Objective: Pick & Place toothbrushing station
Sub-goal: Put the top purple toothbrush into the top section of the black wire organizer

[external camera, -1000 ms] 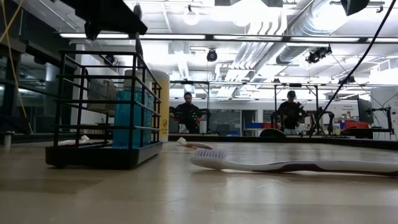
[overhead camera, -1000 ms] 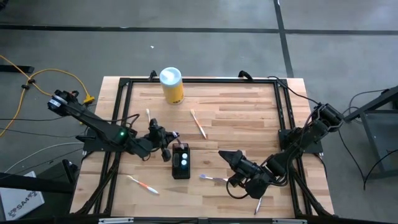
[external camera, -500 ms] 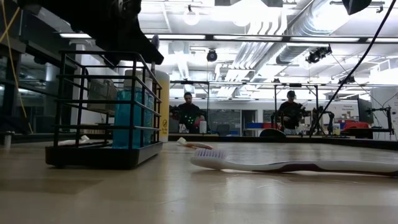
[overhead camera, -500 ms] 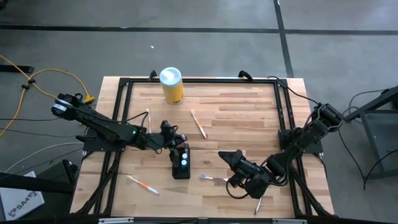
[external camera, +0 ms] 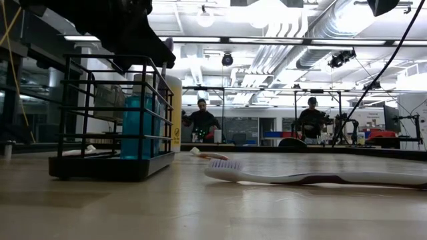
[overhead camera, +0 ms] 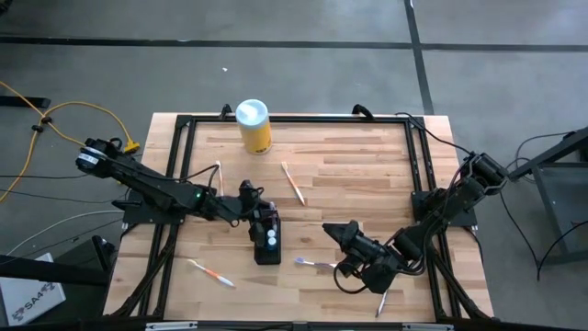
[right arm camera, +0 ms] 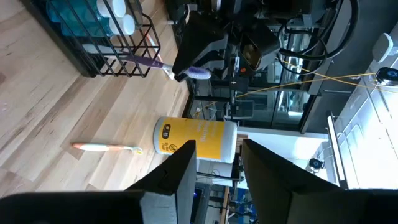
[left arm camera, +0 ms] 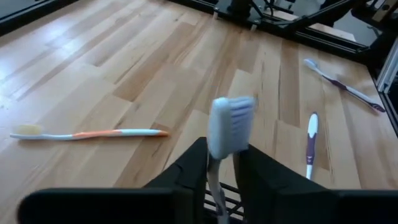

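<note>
Toothbrush [left arm camera: 225, 134] released by left hand [overhead camera: 258, 208], now in toothbrushing station [overhead camera: 267, 241].

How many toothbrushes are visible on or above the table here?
6 toothbrushes: one between the left gripper's fingers in the black wire toothbrushing station, five lying: mid-table, left side, front-left, by the right gripper, front-right. Others may be hidden.

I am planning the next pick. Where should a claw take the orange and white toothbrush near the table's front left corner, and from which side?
Take the orange and white toothbrush at mid-handle, from straight above, fingers across its width. It lies flat on the table, thin, nothing touching it. The left claw is nearer but is just letting go of a purple toothbrush.
</note>
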{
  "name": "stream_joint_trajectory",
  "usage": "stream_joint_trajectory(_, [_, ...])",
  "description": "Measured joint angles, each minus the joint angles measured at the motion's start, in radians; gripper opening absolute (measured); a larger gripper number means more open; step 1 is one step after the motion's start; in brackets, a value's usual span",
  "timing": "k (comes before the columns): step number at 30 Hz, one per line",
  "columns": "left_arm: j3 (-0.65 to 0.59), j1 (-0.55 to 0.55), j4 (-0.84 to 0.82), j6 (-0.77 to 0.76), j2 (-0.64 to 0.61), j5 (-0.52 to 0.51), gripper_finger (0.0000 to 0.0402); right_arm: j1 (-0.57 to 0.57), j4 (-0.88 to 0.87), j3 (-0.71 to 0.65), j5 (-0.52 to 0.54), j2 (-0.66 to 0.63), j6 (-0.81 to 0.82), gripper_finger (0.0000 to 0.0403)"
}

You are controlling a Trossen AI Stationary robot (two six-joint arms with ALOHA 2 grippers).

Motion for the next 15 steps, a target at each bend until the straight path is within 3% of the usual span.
stream_joint_trajectory(5, [0.0, 0.0, 0.003, 0.0, 0.0, 0.0, 0.0105, 0.0, 0.0, 0.0, 0.0, 0.0, 0.0, 0.0121])
stream_joint_trajectory(15, [0.0, -0.017, 0.086, 0.124, -0.018, 0.045, 0.011, 0.0, 0.0, 0.0, 0.0, 0.0, 0.001, 0.0121])
